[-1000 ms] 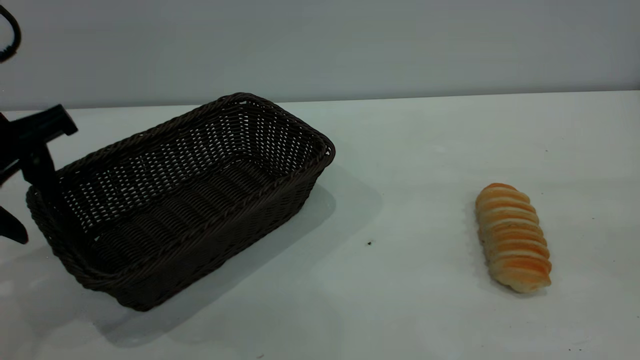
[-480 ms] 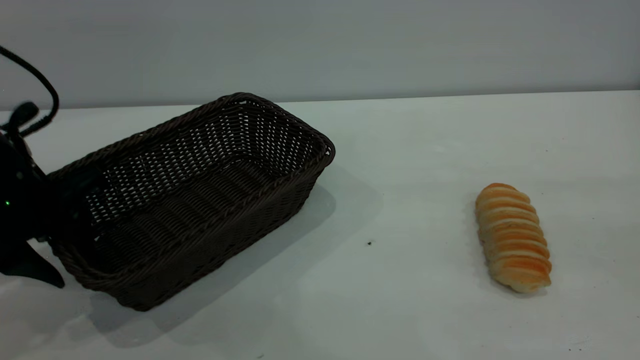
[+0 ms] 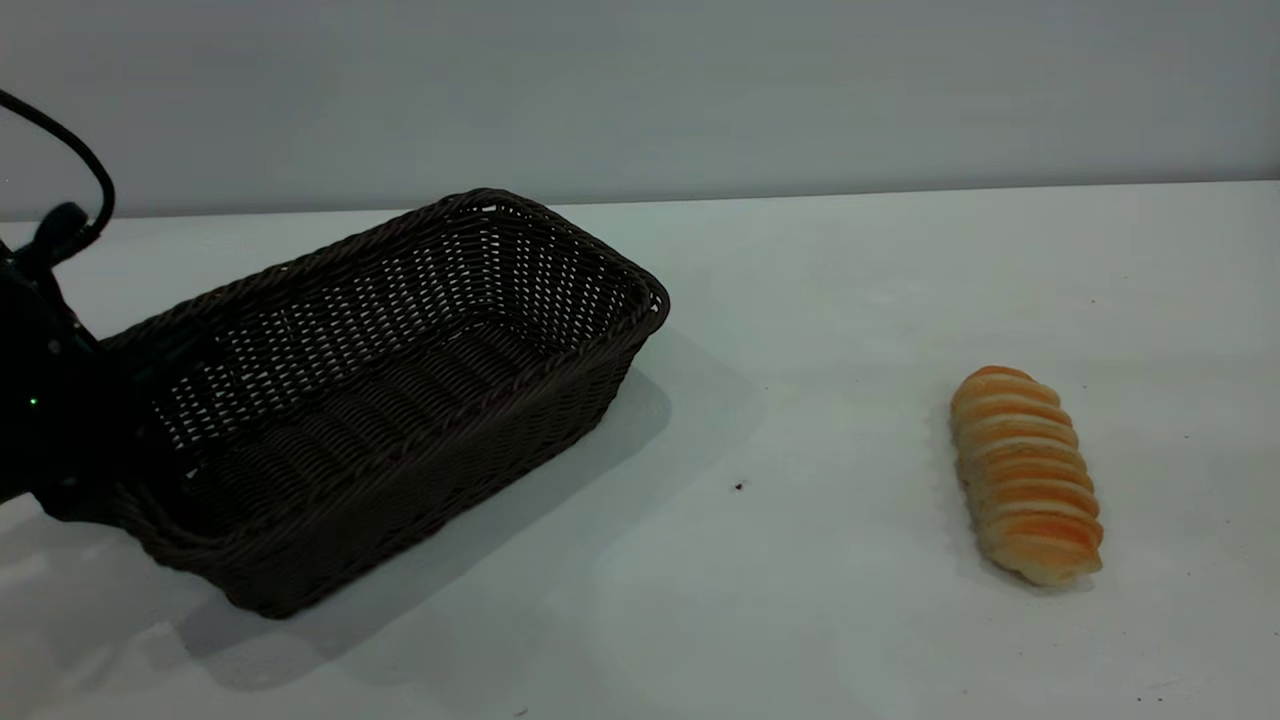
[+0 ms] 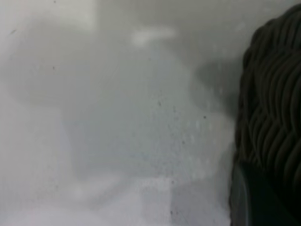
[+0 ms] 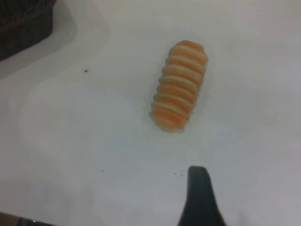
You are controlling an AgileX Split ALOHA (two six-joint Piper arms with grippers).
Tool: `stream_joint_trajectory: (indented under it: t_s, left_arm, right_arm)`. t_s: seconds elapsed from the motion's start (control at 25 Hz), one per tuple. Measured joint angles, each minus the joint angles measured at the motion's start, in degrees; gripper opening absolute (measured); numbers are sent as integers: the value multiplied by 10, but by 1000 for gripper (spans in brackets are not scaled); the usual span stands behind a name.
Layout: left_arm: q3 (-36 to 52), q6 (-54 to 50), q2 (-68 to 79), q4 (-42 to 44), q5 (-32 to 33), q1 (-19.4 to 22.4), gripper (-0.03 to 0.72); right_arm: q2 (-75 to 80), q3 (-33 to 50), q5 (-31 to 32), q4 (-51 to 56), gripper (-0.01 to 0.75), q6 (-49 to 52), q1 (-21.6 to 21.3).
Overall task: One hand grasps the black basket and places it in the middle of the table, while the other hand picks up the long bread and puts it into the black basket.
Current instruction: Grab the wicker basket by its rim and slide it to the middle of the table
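The black basket point(image 3: 380, 390) lies at an angle on the left part of the white table point(image 3: 820, 300). My left gripper point(image 3: 85, 470) is at the basket's left end and is shut on its short rim. In the left wrist view the woven wall point(image 4: 275, 103) fills one side, close against the gripper. The long bread point(image 3: 1025, 475) lies on the table at the right, ridged side up. My right gripper point(image 5: 200, 176) hangs above the table a little short of the bread point(image 5: 178, 84), not touching it. It is out of the exterior view.
A small dark speck point(image 3: 739, 486) lies on the table between basket and bread. A corner of the basket point(image 5: 23, 23) shows in the right wrist view. A grey wall runs behind the table's far edge.
My left gripper came down over the basket's left rim and closed on it. The basket's left end shifted slightly. The bread has not moved.
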Motion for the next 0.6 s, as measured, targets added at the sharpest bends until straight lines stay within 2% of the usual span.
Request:
stream_joint_trajectory:
  t_s: [0.2,0.36,0.44,0.6]
  left_arm:
    - [-14,108,-71,3,38,0,137]
    - [-98,250,-84,-6,122,0,137]
    - [-139,317,-64,-40,165,0,137]
    - [-203,420,-7,-110,210,-10,137]
  right_arm:
    - [0,0,0,0,531,0,0]
    - [0,0,0,0,531,0,0]
    - [0,0,0,0,531,0,0]
    - [0,0,0,0,531,0,0]
